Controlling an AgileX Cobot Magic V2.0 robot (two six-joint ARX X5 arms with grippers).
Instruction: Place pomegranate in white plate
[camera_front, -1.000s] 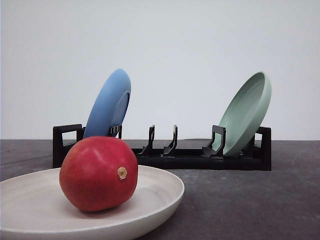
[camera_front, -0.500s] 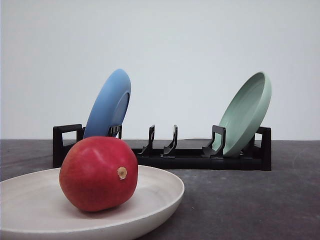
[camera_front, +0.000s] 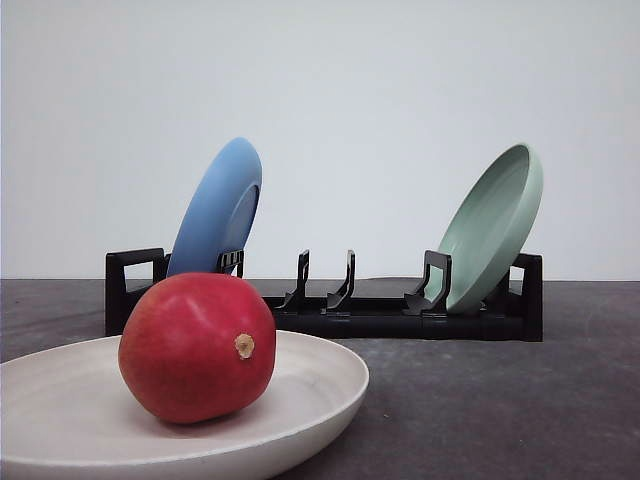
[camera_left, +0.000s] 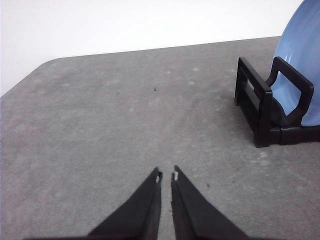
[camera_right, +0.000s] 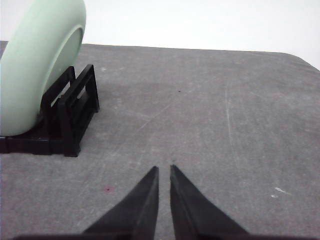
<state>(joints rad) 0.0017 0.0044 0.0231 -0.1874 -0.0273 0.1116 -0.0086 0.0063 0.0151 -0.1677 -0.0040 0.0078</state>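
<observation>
Pomegranate (camera_front: 197, 347) sat in the white plate (camera_front: 310, 385), near front-left of the desk (camera_front: 480, 400), stem nub facing the camera. Fruit rested on the plate floor, not touching either gripper.

Left gripper (camera_left: 166, 176) hovered over bare desk, fingers (camera_left: 145, 200) nearly closed with a thin slit between the tips, holding nothing. Black rack (camera_left: 260, 112) end and blue plate (camera_left: 302, 65) sat just beside it.

Right gripper (camera_right: 164, 169) was the same: fingers (camera_right: 187, 205) almost together, empty, over bare desk near the rack's other end with the green plate (camera_right: 37, 60).

Both plates leaned in the rack behind the white plate. Pomegranate was well apart from both sets of fingers.
</observation>
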